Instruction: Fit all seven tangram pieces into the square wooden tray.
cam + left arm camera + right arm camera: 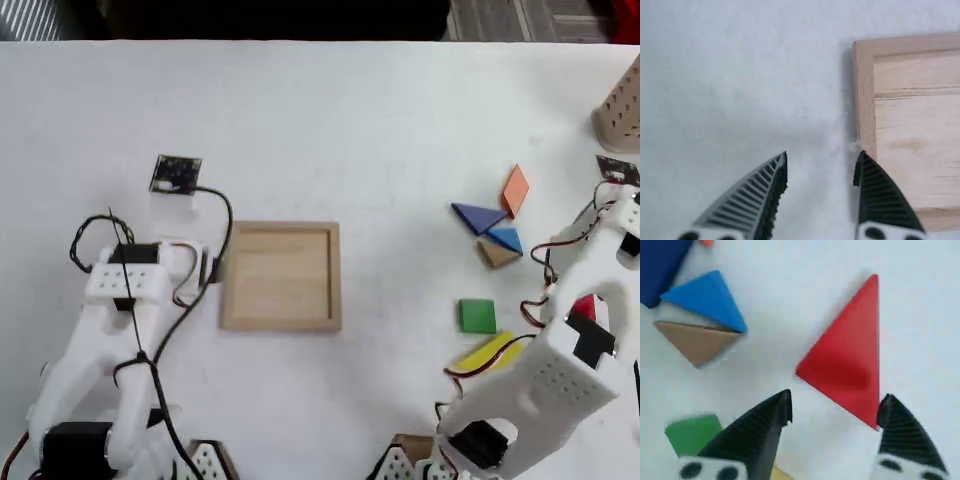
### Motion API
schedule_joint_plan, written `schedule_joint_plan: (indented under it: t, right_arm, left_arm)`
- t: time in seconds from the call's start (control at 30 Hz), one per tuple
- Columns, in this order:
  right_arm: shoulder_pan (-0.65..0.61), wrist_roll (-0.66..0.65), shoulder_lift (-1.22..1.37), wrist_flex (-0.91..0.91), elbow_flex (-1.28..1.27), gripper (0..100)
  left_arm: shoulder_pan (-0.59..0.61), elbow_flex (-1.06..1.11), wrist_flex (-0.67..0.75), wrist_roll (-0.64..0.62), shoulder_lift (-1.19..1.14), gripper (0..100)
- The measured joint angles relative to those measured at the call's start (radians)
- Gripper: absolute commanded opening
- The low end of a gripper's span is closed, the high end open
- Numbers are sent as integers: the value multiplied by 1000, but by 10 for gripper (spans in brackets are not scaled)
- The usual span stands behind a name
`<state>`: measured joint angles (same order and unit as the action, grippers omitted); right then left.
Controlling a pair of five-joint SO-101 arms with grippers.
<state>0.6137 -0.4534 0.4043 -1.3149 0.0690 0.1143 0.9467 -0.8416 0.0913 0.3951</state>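
Pale wood shows across the whole floor of the square tray (281,228), which lies flat on the white table (350,120), left of the middle. Every piece in sight lies on the table outside it, well to its right.

The left gripper (822,162) sits low at the tray's left side with its jaws spread. One fingertip (861,162) is at the tray's outer rim, though I cannot tell if it touches. The other is over bare table.

The right gripper (837,402) hangs over the red triangle (850,355), also spread wide. One corner of the triangle lies between the two fingers, and nothing is pinched.

Farther back, the orange slanted piece (515,190) touches the dark blue triangle (477,217). The light blue triangle (506,239) and the brown triangle (497,254) lie edge to edge just beside it. The green square (477,316) sits apart from these, nearer the arms. The yellow triangle (488,352) is just beyond it, partly under the right arm.

A small dark board (175,173) with a black cable lies behind the left arm. A pale block with holes (622,110) stands at the table's right edge.
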Motion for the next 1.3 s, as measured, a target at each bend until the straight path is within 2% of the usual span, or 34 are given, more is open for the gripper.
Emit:
schedule_joint_plan:
  t: [0.3, 0.5, 0.93, 1.3]
  right_arm:
    - [-9, 2, 49, 172, -127, 313]
    - [-14, -5, 74, 176, -107, 313]
    - [-60, 18, -58, 127, -107, 313]
    - [-51, -5, 138, 212, -75, 312]
  left_arm:
    - [0, 0, 0, 0, 0, 222]
    - [0, 0, 0, 3, 0, 222]
    - [0, 0, 0, 3, 0, 222]
    - [0, 0, 0, 3, 0, 222]
